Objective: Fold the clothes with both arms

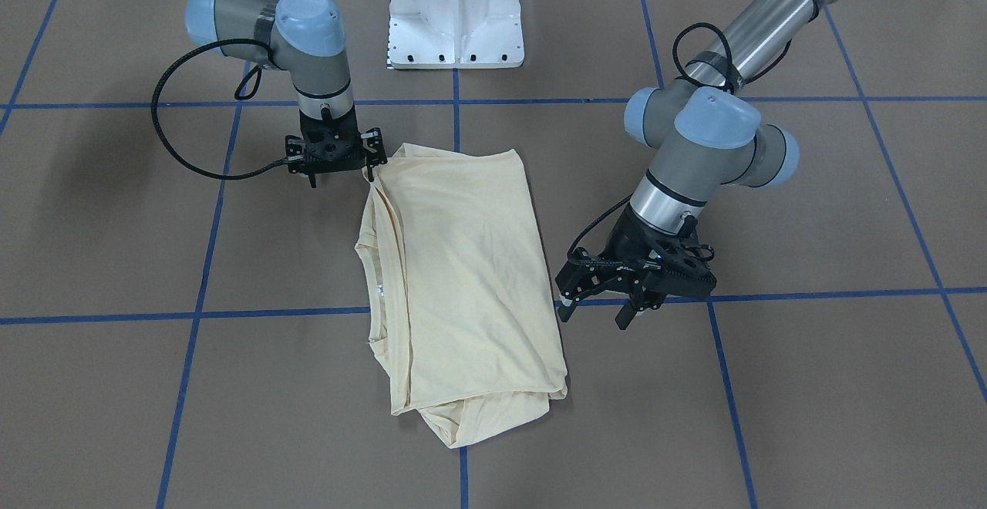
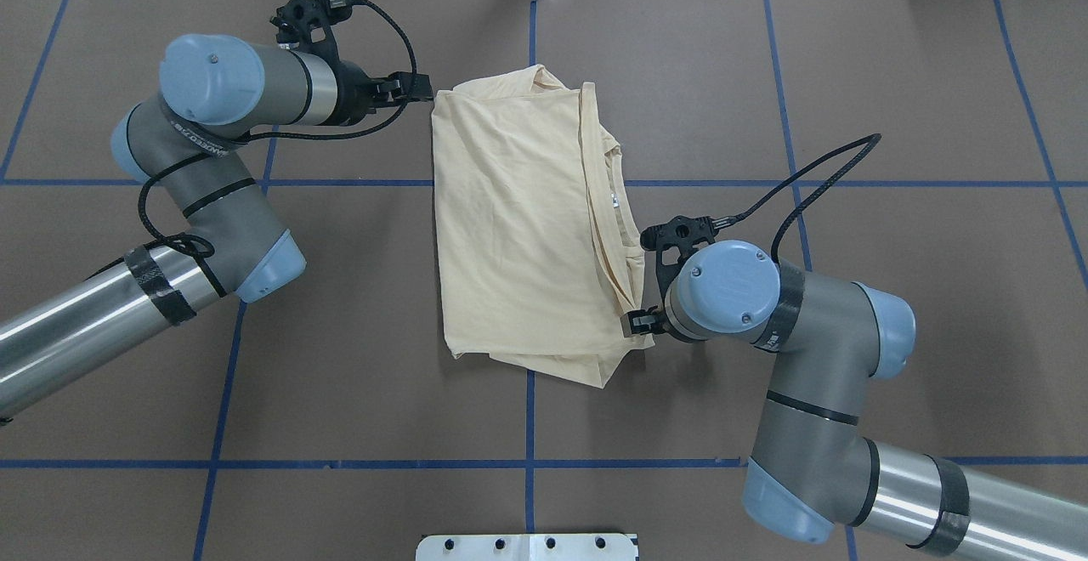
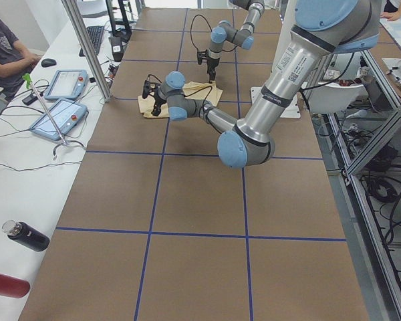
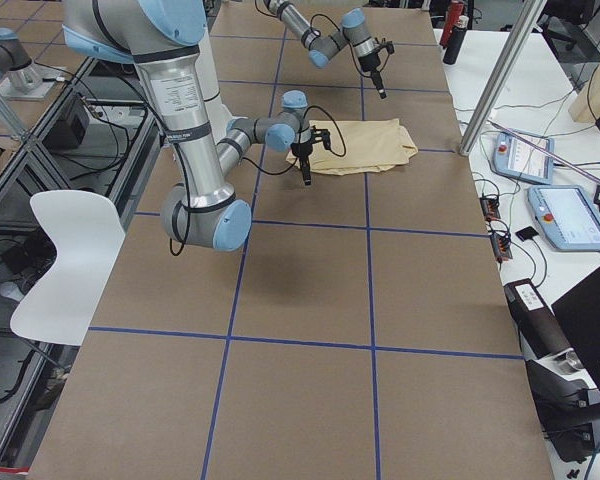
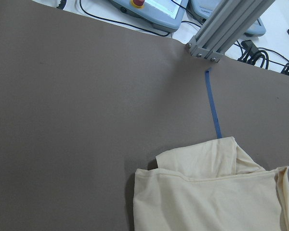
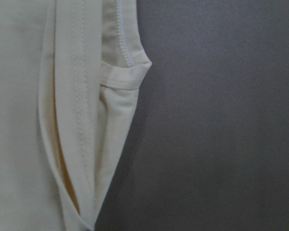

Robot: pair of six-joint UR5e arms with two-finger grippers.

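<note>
Folded T-shirt, grasp geometry.

The pale cream-yellow long-sleeved T-shirt [image 2: 518,229] lies mid-table as a flat folded oblong. Its print is hidden, and the neck opening and small white label [image 2: 612,198] are on the robot's right side. The long axis runs near-to-far from the white pedestal base [image 1: 455,15].

The black left gripper [image 1: 597,312] has its jaws spread and holds nothing. It hangs clear of the cloth beside the left long edge, towards the far corner, so the shirt lies to its right. It is raised, and the views disagree on how far along the edge it sits.

The black right gripper [image 1: 341,179] points straight down at the near-right corner. Its jaws appear parted, with one finger [image 1: 371,173] touching or just beside the hem. No cloth is lifted, so I judge it empty. The shirt lies to its left and beyond.

The grippers stand at opposite corners, each arm nearest its own long edge.

Judgement: a further fold would halve the long axis, and both grippers must first close on cloth.

The brown table with its blue tape grid [image 1: 810,385] shows only bare surface around the shirt. An aluminium post [image 5: 207,43] stands at the far edge.
</note>
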